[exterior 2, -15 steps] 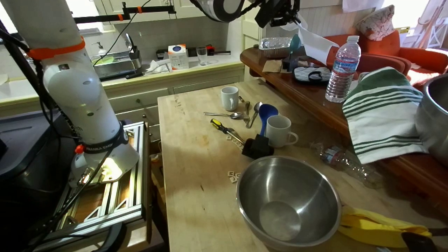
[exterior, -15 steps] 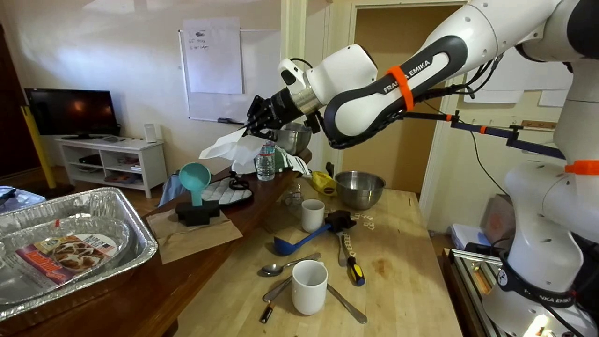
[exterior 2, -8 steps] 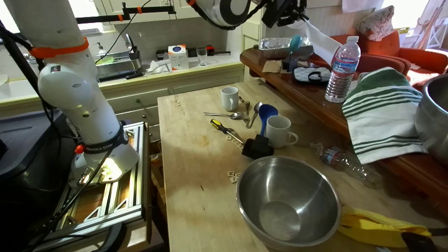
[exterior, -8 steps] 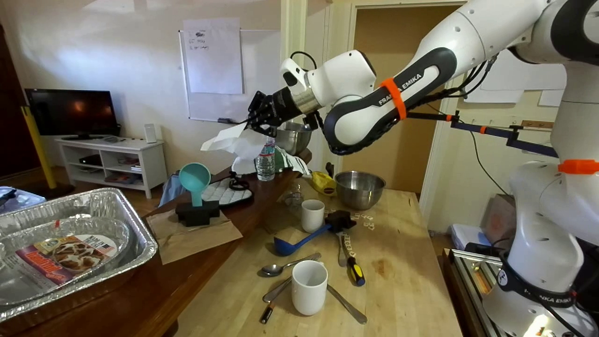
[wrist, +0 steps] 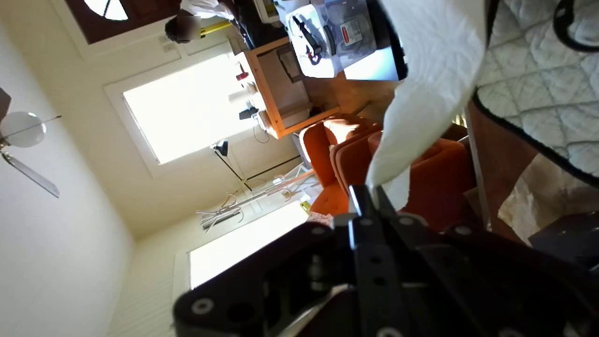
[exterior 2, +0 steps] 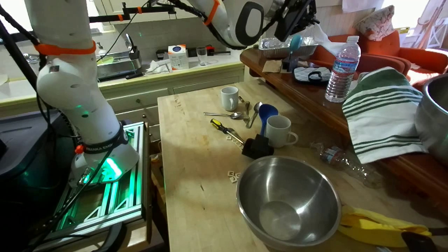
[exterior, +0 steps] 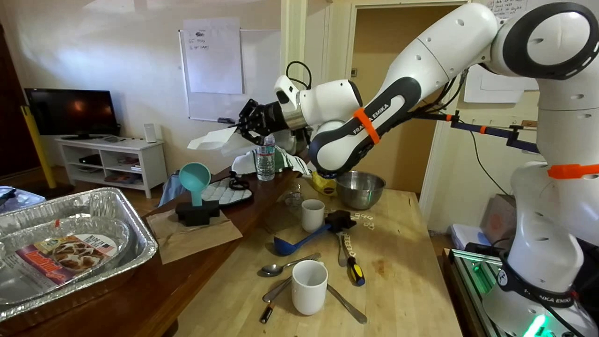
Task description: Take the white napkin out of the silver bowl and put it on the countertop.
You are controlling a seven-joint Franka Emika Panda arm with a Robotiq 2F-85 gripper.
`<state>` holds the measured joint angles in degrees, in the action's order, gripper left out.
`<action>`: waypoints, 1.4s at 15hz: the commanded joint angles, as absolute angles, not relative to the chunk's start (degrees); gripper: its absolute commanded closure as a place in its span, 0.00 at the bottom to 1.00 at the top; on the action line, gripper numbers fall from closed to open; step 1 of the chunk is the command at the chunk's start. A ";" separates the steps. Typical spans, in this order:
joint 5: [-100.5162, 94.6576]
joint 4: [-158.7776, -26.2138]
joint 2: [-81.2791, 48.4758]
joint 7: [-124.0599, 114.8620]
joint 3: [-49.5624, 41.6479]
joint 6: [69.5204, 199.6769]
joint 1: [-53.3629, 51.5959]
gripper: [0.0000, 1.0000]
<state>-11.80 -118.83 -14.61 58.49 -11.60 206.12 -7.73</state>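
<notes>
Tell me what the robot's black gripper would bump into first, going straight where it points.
Past the thin white napkin it holds, the black gripper would probably meet an orange upholstered armchair first; the wrist view leaves depth unclear.

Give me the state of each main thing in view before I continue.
gripper: shut on white napkin
white napkin: held in the air
lower silver bowl: upright
raised silver bowl: largely hidden, contents unclear
towel: draped over edge of dark countertop
standing bottle: upright, capped
second bottle: on its side
one mug: upright
other mug: upright
teal ladle: propped upright
base light: lit green
</notes>
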 commanded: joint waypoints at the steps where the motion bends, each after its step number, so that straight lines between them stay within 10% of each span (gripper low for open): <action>1: -15.26 -114.74 -20.44 57.54 -10.63 211.07 -5.65 1.00; 15: -20.30 -112.69 -24.84 52.15 -8.62 211.42 -0.06 1.00; 17: -20.56 -112.78 -24.77 50.42 -7.97 211.12 0.34 0.72; 21: -20.75 -113.31 -23.40 47.95 -7.62 208.41 0.16 0.56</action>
